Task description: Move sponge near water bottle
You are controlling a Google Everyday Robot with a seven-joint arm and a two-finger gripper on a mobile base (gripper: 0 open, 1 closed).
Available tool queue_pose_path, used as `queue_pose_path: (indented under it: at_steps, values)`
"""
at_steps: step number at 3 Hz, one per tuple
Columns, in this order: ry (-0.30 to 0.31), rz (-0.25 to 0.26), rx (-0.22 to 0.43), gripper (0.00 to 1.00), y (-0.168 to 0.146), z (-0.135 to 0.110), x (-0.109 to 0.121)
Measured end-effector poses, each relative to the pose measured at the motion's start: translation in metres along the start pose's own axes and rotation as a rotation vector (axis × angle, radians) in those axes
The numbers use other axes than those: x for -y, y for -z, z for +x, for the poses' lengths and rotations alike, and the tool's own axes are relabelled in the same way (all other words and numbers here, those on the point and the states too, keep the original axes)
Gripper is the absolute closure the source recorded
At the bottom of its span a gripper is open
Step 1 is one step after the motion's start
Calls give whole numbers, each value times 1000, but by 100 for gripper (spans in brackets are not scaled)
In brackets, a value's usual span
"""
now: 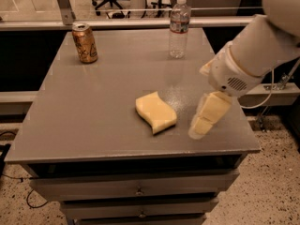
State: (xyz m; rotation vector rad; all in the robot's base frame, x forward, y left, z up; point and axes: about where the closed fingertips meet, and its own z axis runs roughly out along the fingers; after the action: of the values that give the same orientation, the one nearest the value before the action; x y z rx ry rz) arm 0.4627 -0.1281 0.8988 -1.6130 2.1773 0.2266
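The pale yellow sponge (155,111) lies flat on the grey table (93,107), right of the middle and near the front. The clear water bottle (179,28) with a white cap stands upright at the back, right of centre, well behind the sponge. My gripper (202,123) hangs from the white arm on the right, over the table's front right part, just right of the sponge and apart from it. It holds nothing.
A gold-brown drink can (85,43) stands at the back left of the table. The table's front edge has drawers (136,189) below it. A rail and an office chair are behind the table.
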Motion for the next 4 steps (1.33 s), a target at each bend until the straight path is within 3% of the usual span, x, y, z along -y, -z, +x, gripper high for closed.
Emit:
queue_pose_path:
  at_steps: [1,2,3,4]
  values:
    - [-57,-50,105,0,-51,-27,2]
    - [-73,-66,156,0,-73,-42,1]
    - [-83,-62,189,18,-85,-48,3]
    - [-90,-55,204,49,-90,-51,4]
